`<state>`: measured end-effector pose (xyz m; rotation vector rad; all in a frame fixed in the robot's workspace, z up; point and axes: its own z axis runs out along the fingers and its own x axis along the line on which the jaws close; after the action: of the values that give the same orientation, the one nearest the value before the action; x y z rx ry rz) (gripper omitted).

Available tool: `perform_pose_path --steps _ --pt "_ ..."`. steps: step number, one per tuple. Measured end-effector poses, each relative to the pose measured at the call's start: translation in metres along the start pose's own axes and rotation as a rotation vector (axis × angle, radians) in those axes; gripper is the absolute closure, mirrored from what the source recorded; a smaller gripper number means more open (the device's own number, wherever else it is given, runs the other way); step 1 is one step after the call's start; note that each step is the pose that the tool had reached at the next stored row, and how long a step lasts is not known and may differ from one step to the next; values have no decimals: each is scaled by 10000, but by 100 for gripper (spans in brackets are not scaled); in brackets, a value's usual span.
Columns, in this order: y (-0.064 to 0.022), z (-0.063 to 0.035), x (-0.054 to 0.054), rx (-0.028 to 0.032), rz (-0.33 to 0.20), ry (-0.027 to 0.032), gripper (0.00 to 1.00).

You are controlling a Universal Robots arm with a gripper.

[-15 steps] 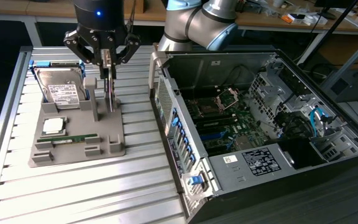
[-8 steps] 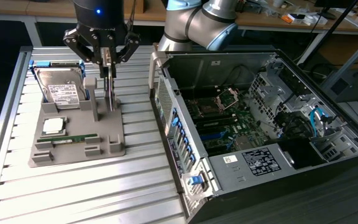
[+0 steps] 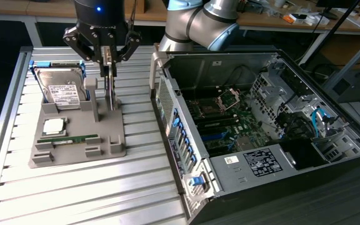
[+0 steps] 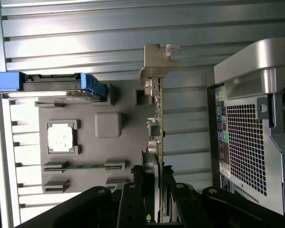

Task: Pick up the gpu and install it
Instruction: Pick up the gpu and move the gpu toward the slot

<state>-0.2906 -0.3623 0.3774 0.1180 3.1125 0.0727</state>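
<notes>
Grey moulded tray [image 3: 73, 153] on the slatted bench [image 3: 73, 197] is where we find the gpu [image 3: 110, 91]. It stands upright on its edge, on the side of the tray nearest the open computer case [image 3: 186, 187], with a silver bracket [image 4: 157, 59] at one end. We see the claw [image 3: 107, 65] directly above it. Its fingers [image 4: 148, 175] press against both faces of the card's upper edge, so we read it as grasping the gpu.

The card's lower edge looks level with the tray's slot, and we cannot tell whether it has left the slot. We judge that the grasp is made and the lift hardly begun, if at all. Carrying the card over and seating it are not yet done: the card is outside the case, and we can make out no card in the slots of the board [image 3: 230, 122] inside.

The hard drive [image 3: 64, 89], the processor chip [image 3: 54, 125] and the green memory stick [image 3: 67, 139] lie in their own places on the tray.
</notes>
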Motion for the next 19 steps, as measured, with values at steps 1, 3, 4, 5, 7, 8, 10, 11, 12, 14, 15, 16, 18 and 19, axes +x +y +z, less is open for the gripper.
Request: perform_pose_path --steps 1,3,4,5,7,8,10,11,12,14,15,16,18,19 --pt "0 -3 0 0 0 0 73" --pt "1 -13 0 -1 0 0 73" --pt "1 -18 0 -2 0 0 73" --pt "1 -24 0 -2 0 0 73" --pt "2 -33 -1 -3 0 0 73" --pt "2 -37 -1 -3 0 1 73" --pt "2 -45 -1 -5 0 0 73" --pt "2 -48 -1 -5 0 0 73" --pt "2 -53 -1 -6 0 0 73" --pt "3 -59 -1 -7 0 0 73" --pt "3 -63 -1 -7 0 0 73" --pt "3 -68 -2 -8 0 0 73" --pt "4 -80 -2 -9 0 0 73" --pt "4 -85 -2 -10 0 0 73"
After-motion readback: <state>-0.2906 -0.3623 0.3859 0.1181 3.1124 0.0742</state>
